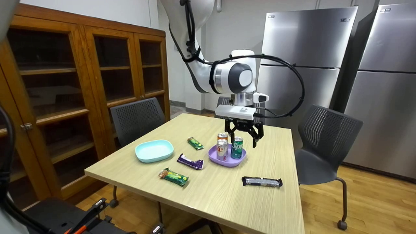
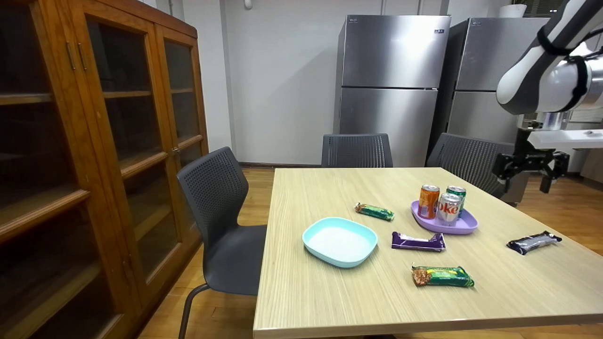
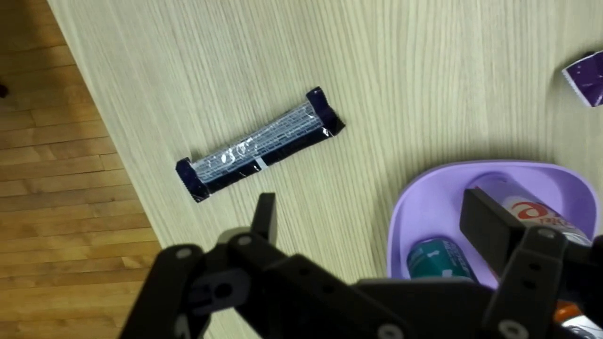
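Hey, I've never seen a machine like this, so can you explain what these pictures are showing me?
You're looking at a white robot arm; its open end effector hangs above the wood-grain table, holding nothing. Two pictures come from cameras outside the robot; the downward view is from its wrist camera. On the table lie a light-blue tray, a purple snack bar, two green snack bars and a black-and-silver snack bar. A purple tray carries a Sprite can, a Diet Coke can and an orange can.
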`<act>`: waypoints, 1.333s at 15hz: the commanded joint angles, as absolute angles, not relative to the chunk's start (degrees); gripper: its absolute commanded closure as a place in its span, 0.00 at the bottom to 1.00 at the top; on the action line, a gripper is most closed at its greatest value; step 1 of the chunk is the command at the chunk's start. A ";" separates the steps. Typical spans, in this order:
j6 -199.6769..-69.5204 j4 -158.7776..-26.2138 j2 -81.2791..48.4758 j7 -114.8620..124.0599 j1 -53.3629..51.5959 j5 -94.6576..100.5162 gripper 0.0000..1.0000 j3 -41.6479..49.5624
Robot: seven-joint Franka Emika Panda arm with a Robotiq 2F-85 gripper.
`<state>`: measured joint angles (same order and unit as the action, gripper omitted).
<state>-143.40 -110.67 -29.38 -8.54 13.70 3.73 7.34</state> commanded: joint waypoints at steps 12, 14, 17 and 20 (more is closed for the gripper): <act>-144.86 -99.89 -44.40 -4.66 18.98 -6.70 0.00 7.40; -144.13 -96.91 -47.13 -2.41 18.58 -6.93 0.00 7.96; -143.30 -92.63 -50.99 0.72 18.36 -6.86 0.00 8.45; -142.50 -88.55 -54.41 3.57 18.25 -6.84 0.00 8.95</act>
<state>-145.30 -94.39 -50.71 0.54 18.50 -6.08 8.22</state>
